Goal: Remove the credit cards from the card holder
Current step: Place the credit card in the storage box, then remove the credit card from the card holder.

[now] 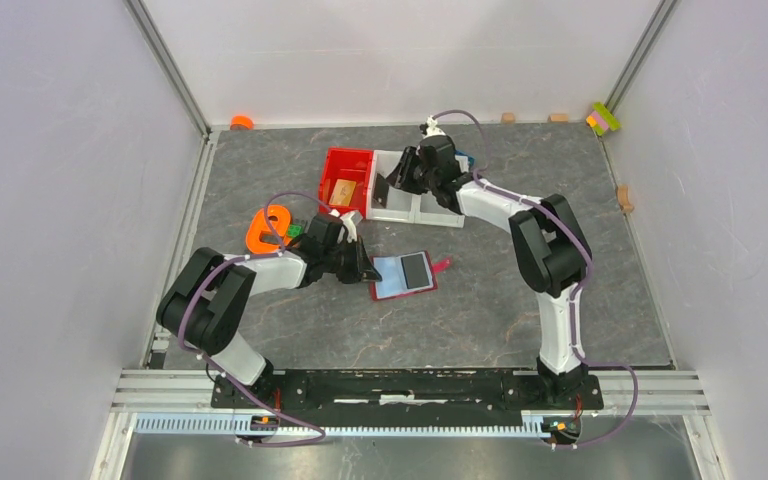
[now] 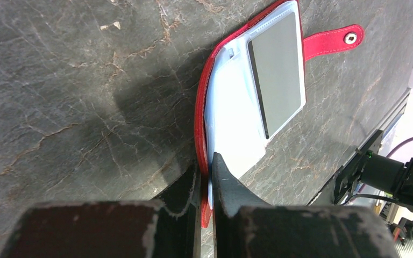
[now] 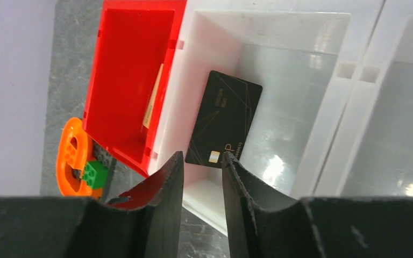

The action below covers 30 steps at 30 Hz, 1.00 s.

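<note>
The left gripper (image 2: 207,174) is clamped on the near edge of the card holder (image 2: 228,118), its 2 fingers pressed together with only the red rim and the pale lining between them. The right gripper (image 3: 201,161) stands a little open, a narrow gap between its fingers and nothing in that gap; it hangs over the white bin (image 3: 296,80) and touches nothing.

The pinched stretch of the card holder is hidden between the left fingers. Whether anything sits under its pale lining, I cannot tell. In the top view the right gripper's fingertips are lost against its dark body. The tan-orange card (image 3: 153,97) lies flat on the floor of the red bin (image 3: 123,64).

The card holder lies open and flat on the table (image 2: 75,86), reaching away from the left gripper, with its snap tab (image 2: 333,42) at the far end. 1 pale grey-blue card (image 2: 277,70) lies in it, on the half far from the fingers. The black card (image 3: 224,119) lies in the white bin, just beyond and below the right fingertips, apart from them. The red bin touches that bin's left side, and a 2nd white bin (image 3: 403,107) touches its right side. The card holder is well apart from the right gripper.
</note>
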### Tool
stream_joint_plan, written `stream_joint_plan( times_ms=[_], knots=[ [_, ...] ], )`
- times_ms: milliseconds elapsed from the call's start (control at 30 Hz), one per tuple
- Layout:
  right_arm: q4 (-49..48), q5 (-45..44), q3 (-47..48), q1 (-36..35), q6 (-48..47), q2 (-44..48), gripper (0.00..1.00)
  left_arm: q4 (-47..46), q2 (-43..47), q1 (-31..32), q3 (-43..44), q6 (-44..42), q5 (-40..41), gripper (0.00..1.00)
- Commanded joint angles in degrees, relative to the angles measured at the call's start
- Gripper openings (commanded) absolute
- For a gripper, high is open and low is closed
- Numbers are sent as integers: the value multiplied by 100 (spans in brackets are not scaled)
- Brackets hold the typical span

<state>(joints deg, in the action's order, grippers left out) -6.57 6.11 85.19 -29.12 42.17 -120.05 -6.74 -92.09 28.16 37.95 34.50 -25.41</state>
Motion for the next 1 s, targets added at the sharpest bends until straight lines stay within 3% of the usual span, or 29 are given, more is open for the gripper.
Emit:
stream_joint_plan(
  times_ms=[0, 167, 333, 500, 667, 867, 967],
  knots=[
    [320, -224, 68, -3, -756, 665, 42, 112, 18, 16, 163, -333, 141, 2],
    [336, -367, -1000, -54, -1532, 1720, 58, 112, -9, 17, 168, -360, 148, 2],
    [383, -348, -2210, -130, -2156, 2764, 98, -49, 32, 14, 118, -380, 53, 2],
    [485, 589, -3129, -144, -2596, 3231, 98, -223, 59, 20, 80, -413, -74, 2],
    [251, -77, -4210, -135, -2941, 3799, 96, -353, 86, 26, 30, -443, -89, 2],
    [298, -486, -4537, -136, -3035, 3676, 91, -389, 86, 27, 10, -488, 2, 2],
    [37, -253, -4756, -137, -2949, 3554, 85, -389, 54, 25, 27, -523, 53, 2]
  ],
)
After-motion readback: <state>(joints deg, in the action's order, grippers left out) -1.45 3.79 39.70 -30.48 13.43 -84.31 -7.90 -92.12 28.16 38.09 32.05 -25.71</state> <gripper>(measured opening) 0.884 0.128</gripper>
